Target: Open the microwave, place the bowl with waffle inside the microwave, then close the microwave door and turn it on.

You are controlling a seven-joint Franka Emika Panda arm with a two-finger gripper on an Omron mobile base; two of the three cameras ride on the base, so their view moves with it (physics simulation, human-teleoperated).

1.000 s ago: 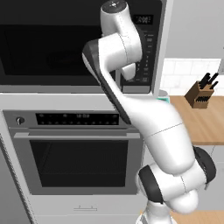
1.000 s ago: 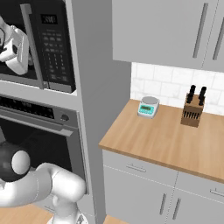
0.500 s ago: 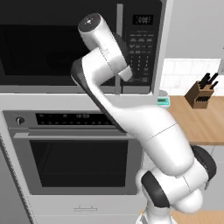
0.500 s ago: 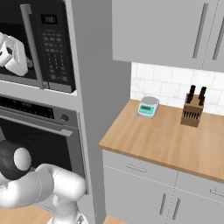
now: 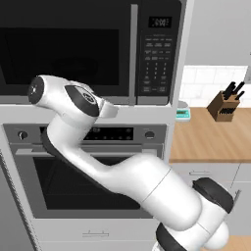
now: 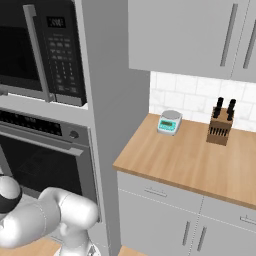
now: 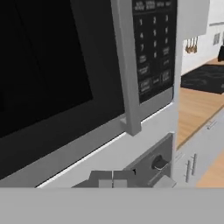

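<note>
The black microwave point(image 5: 98, 49) sits in the wall column with its microwave door point(image 6: 15, 50) shut. The door's tall grey bar handle point(image 5: 133, 54) point(image 7: 127, 70) stands left of the keypad point(image 5: 157, 54) point(image 7: 155, 48). My gripper point(image 7: 113, 180) is shut with nothing between its fingertips. It hangs just below the door's lower edge, near the foot of the handle. In the left base view my wrist point(image 5: 41, 90) is at the microwave's lower edge, and the fingers are hidden behind it. The bowl with waffle is out of view.
A steel-trimmed oven point(image 5: 88, 186) point(image 6: 45, 150) sits under the microwave, its knob point(image 7: 158, 162) close to my fingers. To the right, a wooden counter point(image 6: 185, 160) carries a knife block point(image 6: 220, 127) and a small scale point(image 6: 169, 121), with grey cabinets point(image 6: 200, 35) above.
My arm has swung down and to the left, from beside the keypad to the microwave's lower edge. The hand has left the right base view. The gripper stayed shut.
</note>
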